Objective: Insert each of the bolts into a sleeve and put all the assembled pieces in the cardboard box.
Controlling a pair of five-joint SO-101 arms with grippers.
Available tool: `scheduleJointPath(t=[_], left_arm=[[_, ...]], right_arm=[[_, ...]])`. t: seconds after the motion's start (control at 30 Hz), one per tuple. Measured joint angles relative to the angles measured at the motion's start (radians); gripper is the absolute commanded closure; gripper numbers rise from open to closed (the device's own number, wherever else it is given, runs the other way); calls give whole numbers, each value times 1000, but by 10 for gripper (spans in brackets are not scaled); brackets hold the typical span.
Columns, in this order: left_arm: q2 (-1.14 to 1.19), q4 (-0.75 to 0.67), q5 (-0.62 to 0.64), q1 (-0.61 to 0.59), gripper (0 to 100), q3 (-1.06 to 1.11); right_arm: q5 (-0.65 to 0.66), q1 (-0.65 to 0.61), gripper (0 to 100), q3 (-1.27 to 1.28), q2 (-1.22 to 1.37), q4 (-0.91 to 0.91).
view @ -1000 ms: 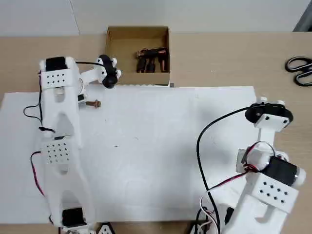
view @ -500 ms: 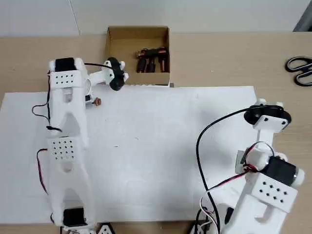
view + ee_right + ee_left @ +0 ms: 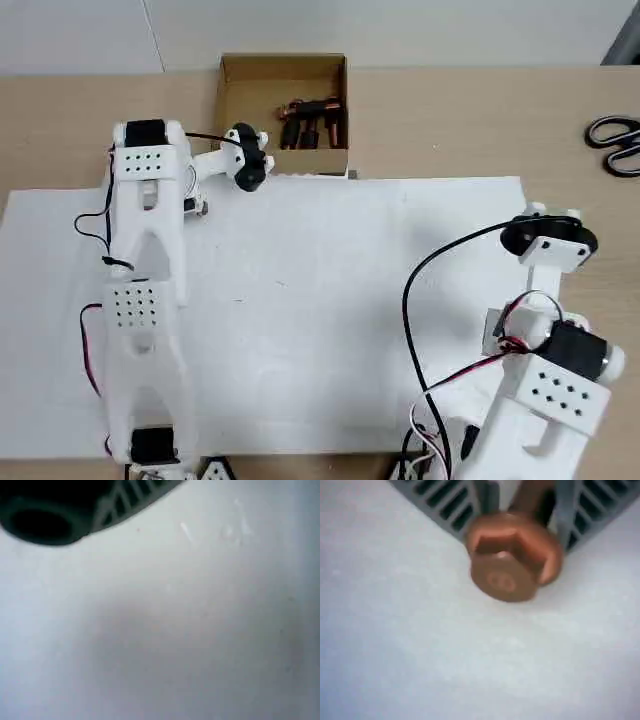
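A copper bolt [image 3: 512,562] with a hex head sits between the grey ribbed fingers [image 3: 445,505] of my left gripper [image 3: 517,505], which is still open around its shaft on the white paper. From above, the left gripper [image 3: 195,203] is near the paper's far edge, a short way to the near left of the cardboard box [image 3: 283,60]. Several copper assembled pieces [image 3: 312,122] lie in the box's right half. My right gripper [image 3: 548,235] hangs low over the paper's right edge; one dark finger [image 3: 75,510] of it shows in the right wrist view.
A white paper sheet [image 3: 330,300] covers most of the wooden table. Black scissors [image 3: 615,140] lie at the far right edge. The left arm's black wrist camera [image 3: 248,165] sits close to the box's front wall.
The left arm has swung to the right, toward the box, bringing its gripper to the bolt. The right arm has stayed put.
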Motion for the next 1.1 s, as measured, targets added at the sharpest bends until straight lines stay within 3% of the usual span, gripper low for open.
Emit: scheduleJointPath(t=[0.43, 0.7, 1.1], left_arm=[[-21, 2, 12, 5, 994, 46], [-230, 0, 100, 11, 994, 161], [-695, 2, 540, 40, 994, 430]], right_arm=[[0, 0, 995, 0, 0, 0], [3, 0, 995, -92, 0, 5], [18, -107, 992, -298, 0, 210]])
